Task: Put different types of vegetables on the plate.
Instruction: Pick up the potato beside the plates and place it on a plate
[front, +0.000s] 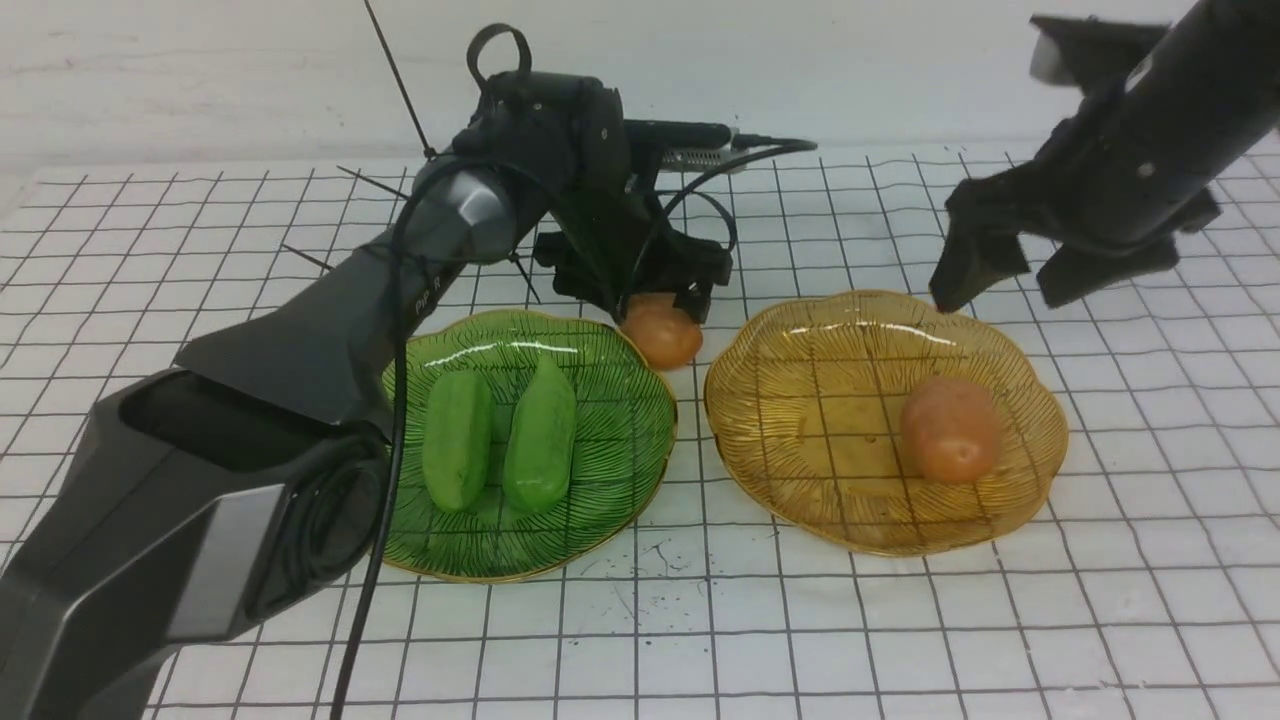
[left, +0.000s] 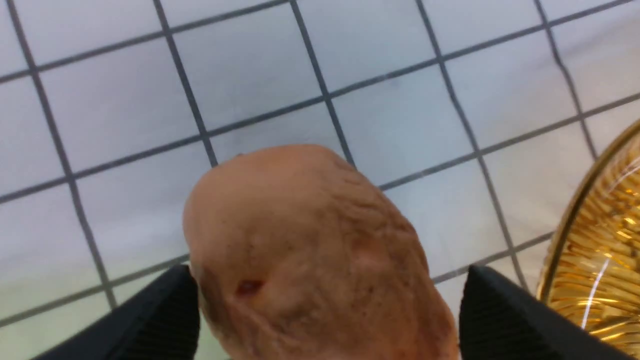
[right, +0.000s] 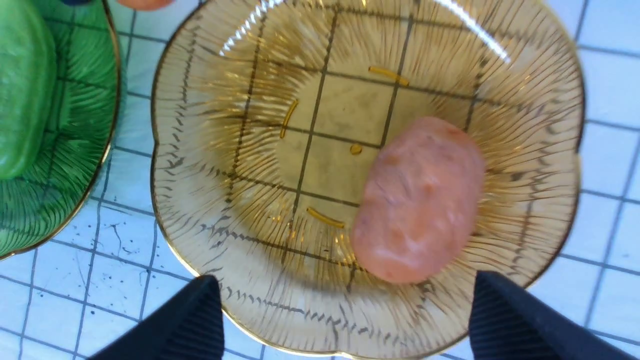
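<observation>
White gridded table (front: 900, 620) carries the scene, with the left arm (front: 330, 330) reaching across from the near left and the right arm (front: 1170, 130) coming in from the far right. The green plate (front: 620, 440) holds two cucumbers (front: 458, 438) (front: 541, 435) side by side. The amber plate (front: 800, 430), just beside it, holds one potato (front: 950, 428). A second potato (front: 662, 335) lies on the table between the plates' far rims. The left gripper (front: 658, 300) stands over it, jaws spread wide to either side and not clamped. The right gripper (front: 1030, 275) hovers above the amber plate's far rim, jaws wide apart and empty.
</observation>
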